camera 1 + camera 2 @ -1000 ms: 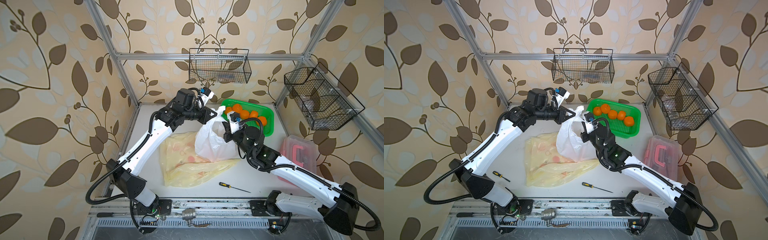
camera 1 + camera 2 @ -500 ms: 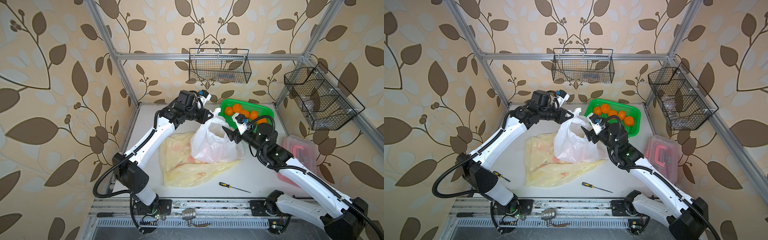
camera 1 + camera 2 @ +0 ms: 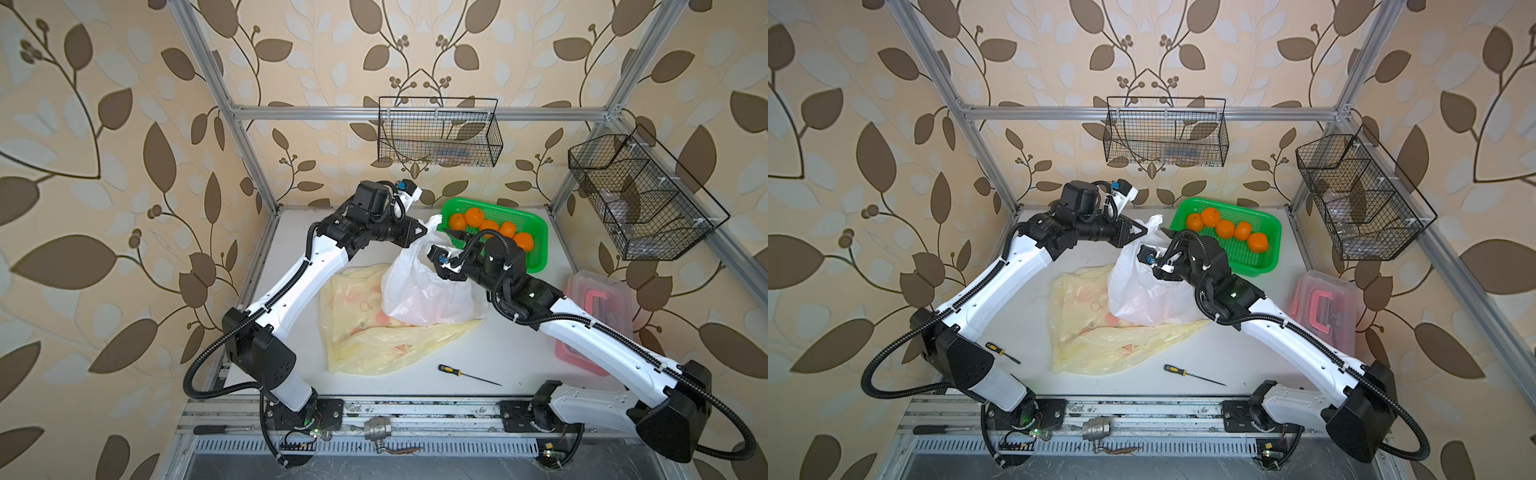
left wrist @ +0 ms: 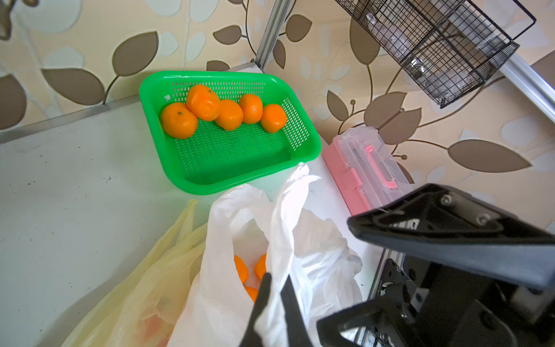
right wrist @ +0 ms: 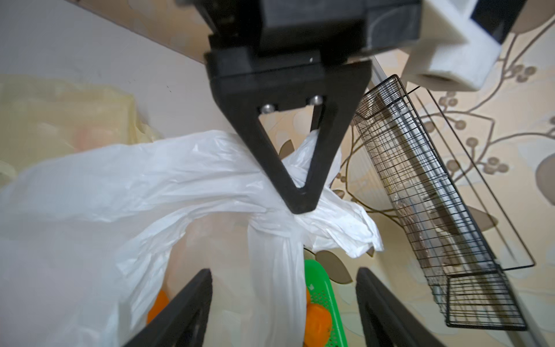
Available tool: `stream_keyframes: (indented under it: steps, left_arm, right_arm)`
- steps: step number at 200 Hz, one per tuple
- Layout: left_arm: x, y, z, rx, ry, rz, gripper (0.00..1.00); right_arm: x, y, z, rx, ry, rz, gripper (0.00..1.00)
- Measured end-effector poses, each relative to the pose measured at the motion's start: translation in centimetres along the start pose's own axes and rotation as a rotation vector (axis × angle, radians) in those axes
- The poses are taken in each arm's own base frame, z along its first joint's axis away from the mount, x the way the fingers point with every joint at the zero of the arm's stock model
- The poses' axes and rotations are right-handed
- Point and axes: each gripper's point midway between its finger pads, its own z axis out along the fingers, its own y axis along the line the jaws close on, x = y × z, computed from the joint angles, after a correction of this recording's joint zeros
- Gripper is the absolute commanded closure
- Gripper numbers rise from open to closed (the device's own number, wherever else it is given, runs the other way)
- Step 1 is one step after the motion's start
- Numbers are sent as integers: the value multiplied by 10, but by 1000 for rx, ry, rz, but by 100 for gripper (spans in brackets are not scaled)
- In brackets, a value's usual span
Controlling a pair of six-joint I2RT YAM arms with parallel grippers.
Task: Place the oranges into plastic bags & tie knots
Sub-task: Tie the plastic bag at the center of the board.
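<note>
The translucent white plastic bag (image 3: 419, 286) (image 3: 1142, 291) stands mid-table with oranges (image 4: 241, 270) inside. My left gripper (image 3: 424, 230) (image 4: 277, 279) is shut on its raised handle. The handles cross in a loose twist (image 5: 270, 217) just under those fingertips; I cannot tell if it is a knot. My right gripper (image 3: 451, 241) (image 5: 283, 272) is open, its jaws astride a hanging strap without pinching it. Several oranges (image 3: 476, 218) (image 3: 1225, 228) lie in the green basket (image 3: 536, 232). Pale yellow bags (image 3: 374, 345) lie flat under the white one.
A clear box with a pink handle (image 3: 598, 299) sits at the right edge. One screwdriver (image 3: 465, 374) lies near the front, another (image 3: 1000, 352) by the left arm's base. Black wire baskets hang on the back wall (image 3: 436, 133) and the right wall (image 3: 636, 195).
My right gripper let go of the white bag's handle and opened, staying close to the bag. The bag slumped wider. My left gripper kept its hold.
</note>
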Motion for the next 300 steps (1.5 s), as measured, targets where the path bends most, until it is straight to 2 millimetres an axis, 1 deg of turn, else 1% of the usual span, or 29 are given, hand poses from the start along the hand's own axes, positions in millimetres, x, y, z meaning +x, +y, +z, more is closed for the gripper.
stream_keyframes:
  steps: [8, 49, 93, 109, 129, 161, 202, 258, 272, 283, 300]
  left_arm:
    - [0, 0, 0, 1, -1, 1, 100]
    - [-1, -3, -2, 7, -5, 1, 100]
    - [-2, -6, -3, 24, -12, 3, 100]
    - [-1, -6, -3, 27, -13, 3, 100]
    - [-1, -6, -3, 29, -13, 0, 100]
    - [1, -10, -4, 50, -9, 0, 100]
    - [3, -16, -4, 85, -1, 0, 100]
    - [2, -20, -7, 109, -3, 3, 100]
    - [3, -20, -7, 117, -1, 4, 100]
    - [5, -21, -7, 127, 4, 6, 100]
    - [8, -24, -7, 146, 8, 11, 93]
  right_arm:
    - [0, -3, 2, 26, 9, -31, 31]
    - [-3, -14, 7, 133, 30, -147, 31]
    - [-6, -13, 14, 162, 41, -197, 31]
    - [-7, -12, 17, 171, 45, -203, 34]
    - [-7, -10, 20, 175, 51, -211, 39]
    - [-6, -8, 22, 167, 55, -220, 44]
    - [-4, 0, 28, 121, 87, -230, 44]
    - [-5, -5, 28, 120, 129, -236, 45]
    - [-5, -4, 28, 118, 130, -236, 50]
    - [-5, -3, 28, 113, 129, -235, 57]
    - [-6, -1, 28, 100, 125, -227, 69]
